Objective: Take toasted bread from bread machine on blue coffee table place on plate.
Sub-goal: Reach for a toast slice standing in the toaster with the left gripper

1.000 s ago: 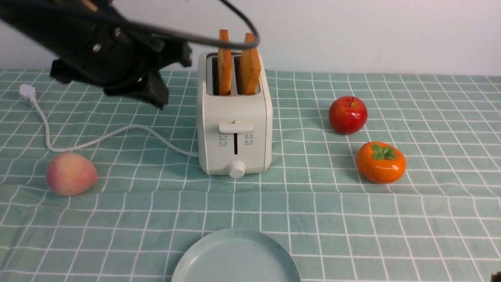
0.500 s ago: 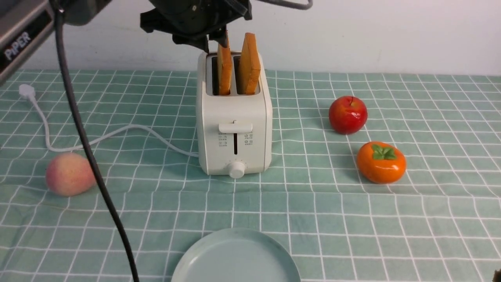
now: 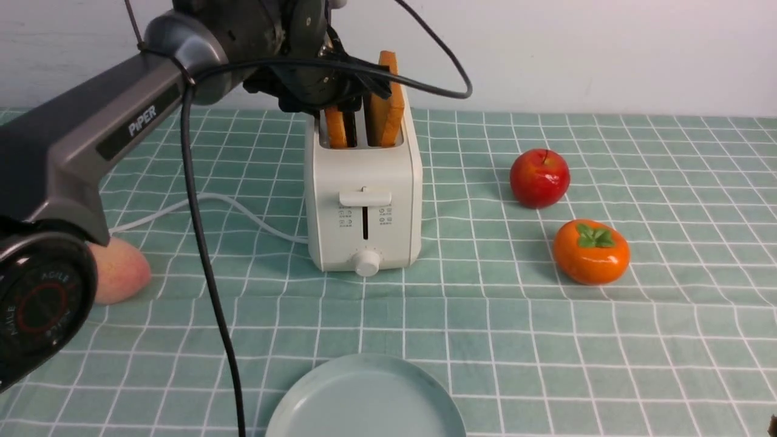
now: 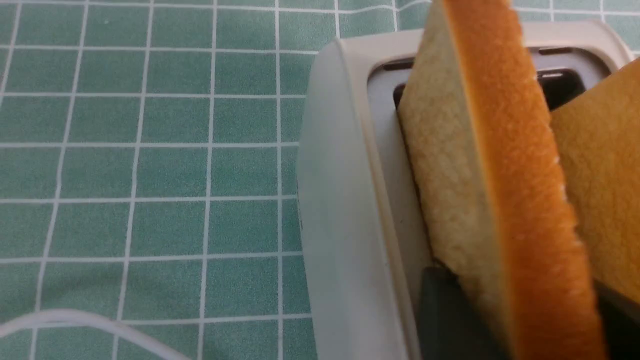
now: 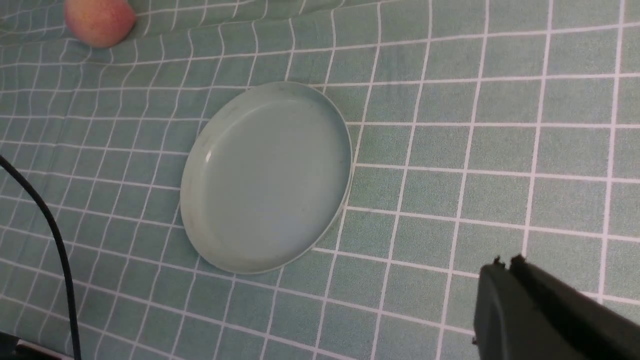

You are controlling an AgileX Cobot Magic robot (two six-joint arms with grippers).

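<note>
Lowered onto the toaster (image 3: 363, 200), left claw (image 4: 530, 325) now straddles one toast slice (image 4: 480, 165), grip unclear. Right claw (image 5: 505, 262) pressed together.

Inventory of my surface (image 3: 546, 340), one, checked cloth:
- toasted bread, two: left slice (image 3: 335, 128), right slice (image 3: 390, 103)
- bread machine (image 3: 364, 182), one
- white cord (image 3: 243, 212), one
- plate (image 3: 364, 397), one
- red apple (image 3: 539, 178), one
- persimmon (image 3: 590, 252), one
- peach (image 3: 121, 270), one

Fruit in all, three. My pincers, two: left pincer (image 4: 517, 280), right pincer (image 5: 507, 264).
</note>
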